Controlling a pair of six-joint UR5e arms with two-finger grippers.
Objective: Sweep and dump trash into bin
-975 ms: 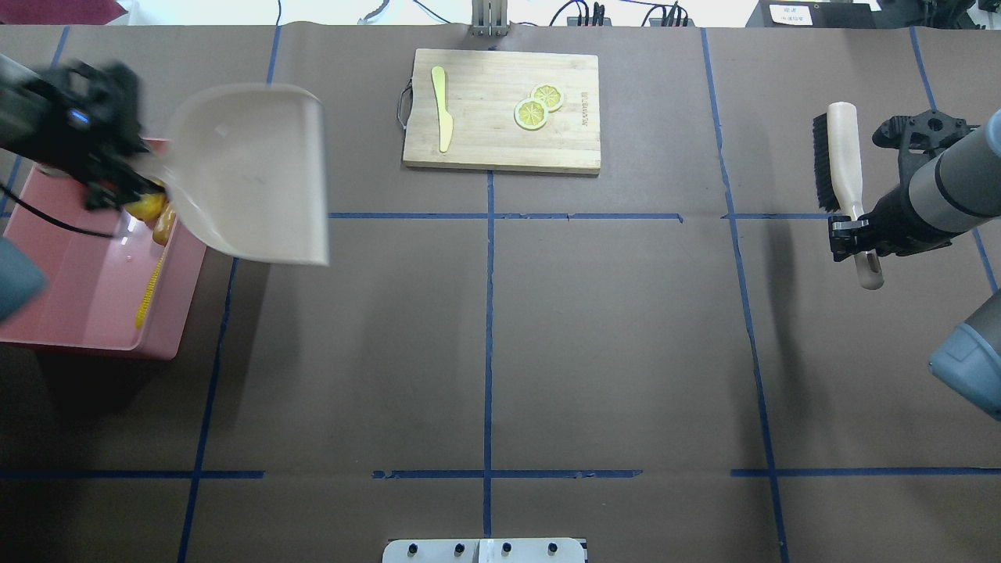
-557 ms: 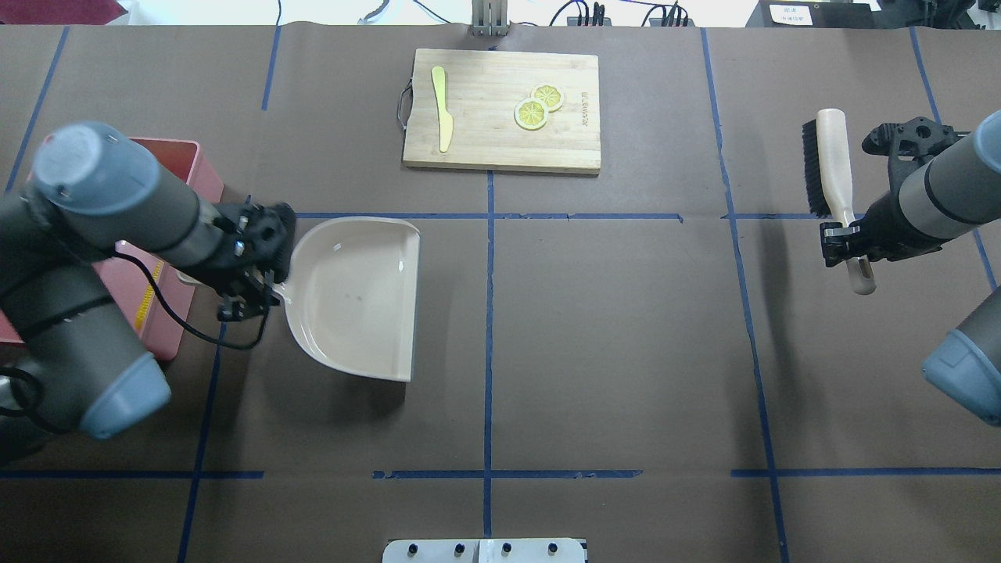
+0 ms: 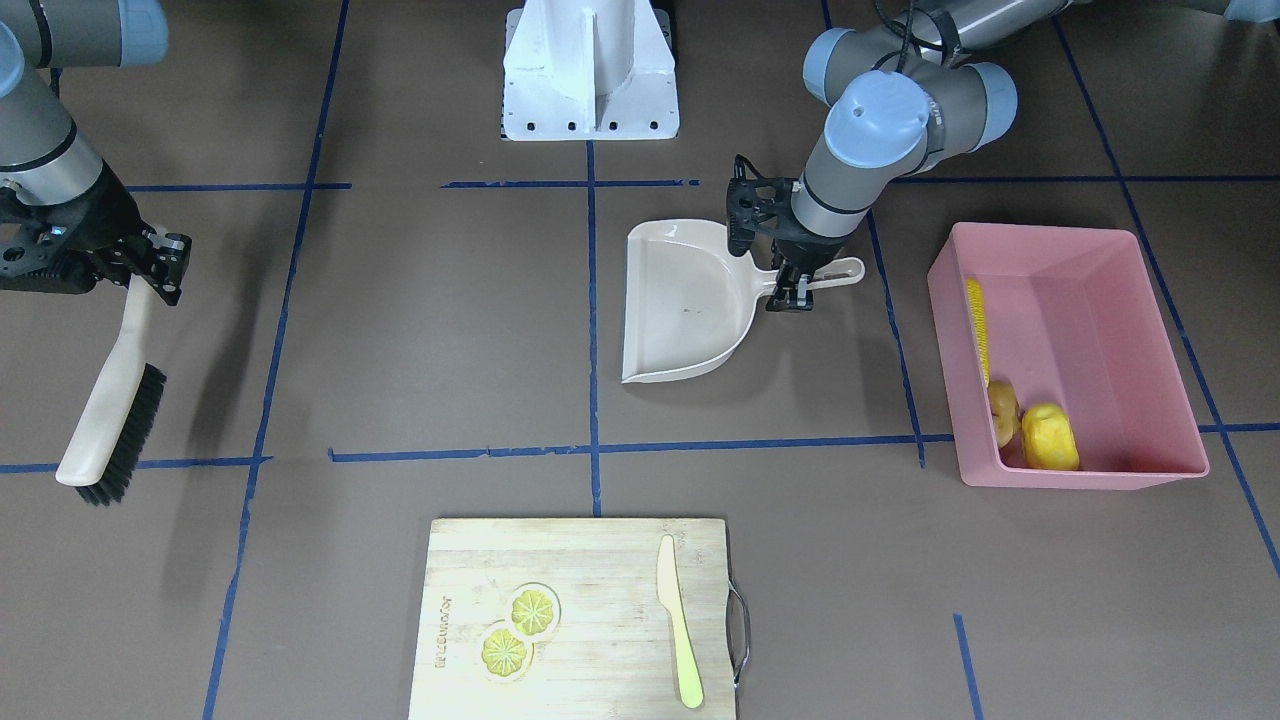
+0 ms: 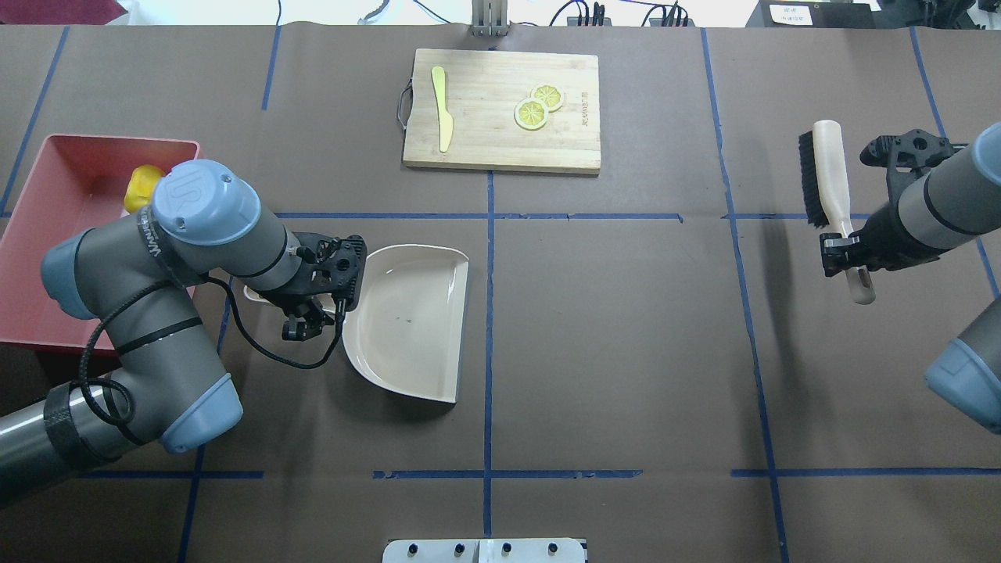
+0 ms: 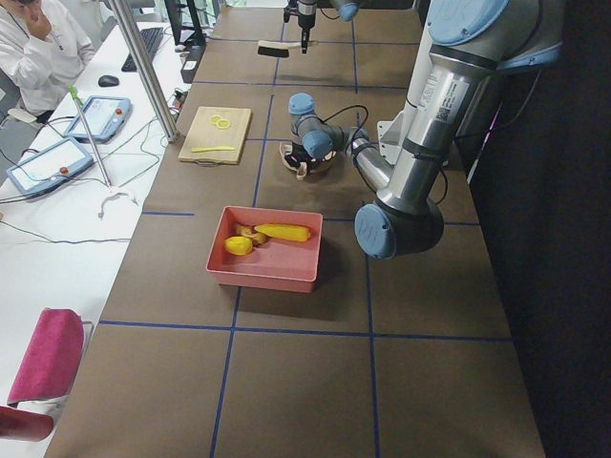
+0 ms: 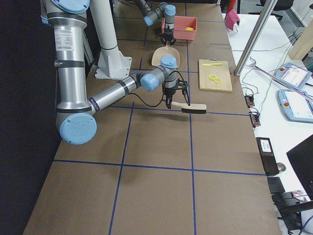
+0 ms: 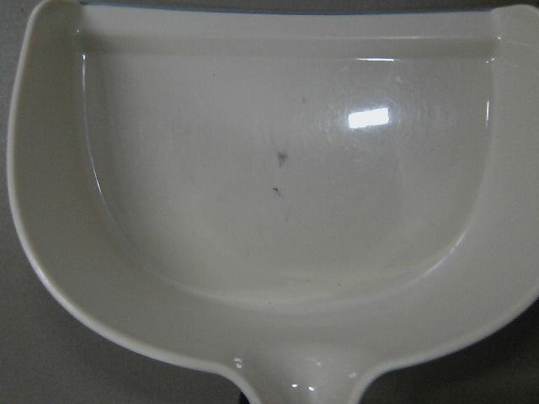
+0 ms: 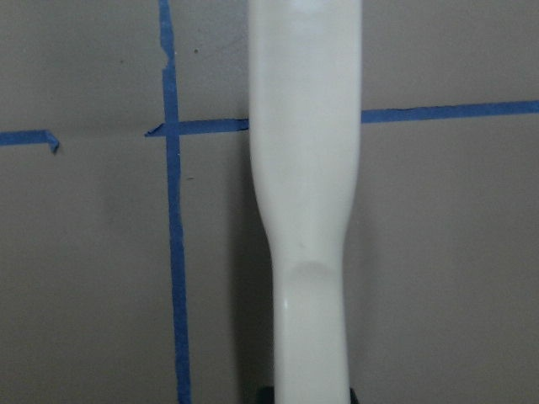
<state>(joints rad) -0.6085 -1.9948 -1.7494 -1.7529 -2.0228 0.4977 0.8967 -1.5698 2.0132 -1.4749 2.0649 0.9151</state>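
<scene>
Overhead — corn cob (image 3: 978,325) and ginger root (image 3: 1003,412) hidden under the left arm (image 4: 211,234)

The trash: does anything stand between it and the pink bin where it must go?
Nothing visible does. The corn cob, the ginger root and the potato-like lump already lie inside the bin, and the dustpan in the left hand is empty.
</scene>
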